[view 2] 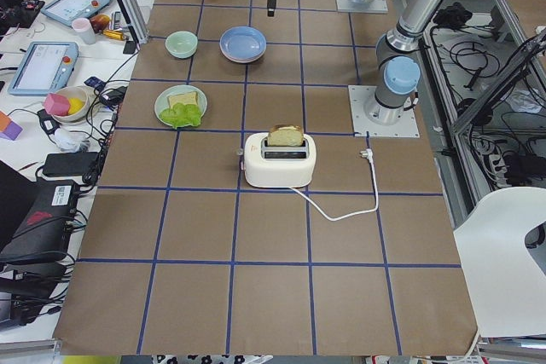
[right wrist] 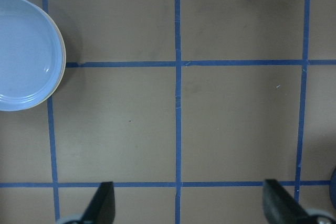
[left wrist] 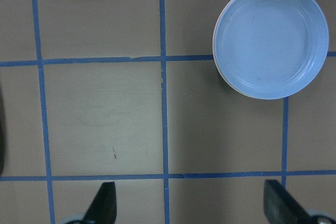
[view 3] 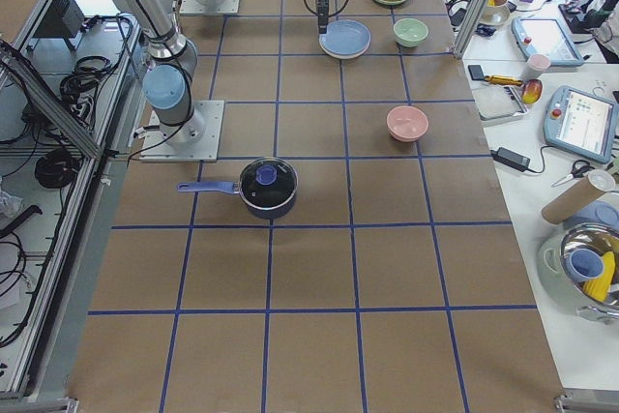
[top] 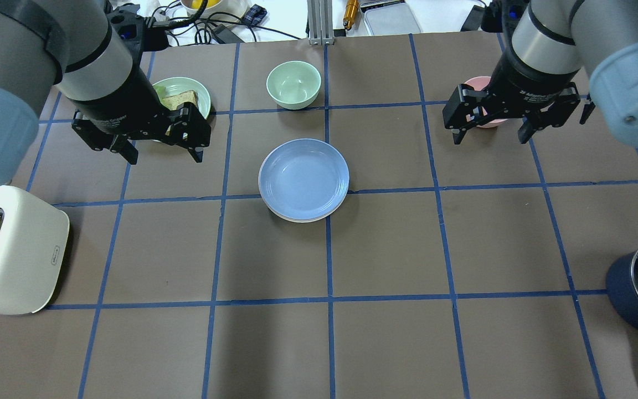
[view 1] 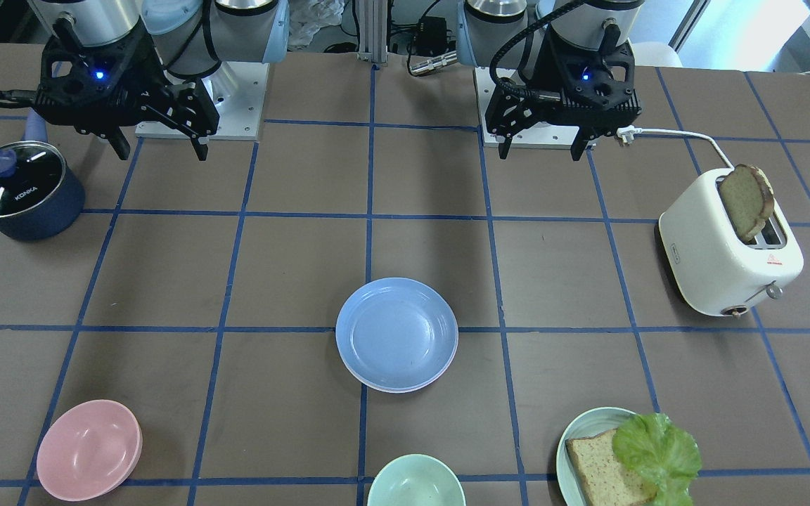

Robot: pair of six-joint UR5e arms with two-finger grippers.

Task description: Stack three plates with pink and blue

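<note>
The light blue plate [view 1: 396,334] lies on top of a stack at the table's middle, also in the overhead view [top: 303,178]. Under it only thin pale pink and cream rims show. The stack sits at the upper right of the left wrist view [left wrist: 268,40] and at the left edge of the right wrist view [right wrist: 23,51]. My left gripper [top: 164,158] is open and empty, raised above the table on the toaster side of the stack. My right gripper [top: 489,138] is open and empty, raised on the other side, in front of the pink bowl.
A pink bowl [view 1: 88,450], a pale green bowl [view 1: 415,485] and a teal plate [view 1: 581,436] with bread and lettuce stand along the far edge. A white toaster [view 1: 721,260] with bread is on my left. A dark lidded pot [view 1: 22,190] is on my right.
</note>
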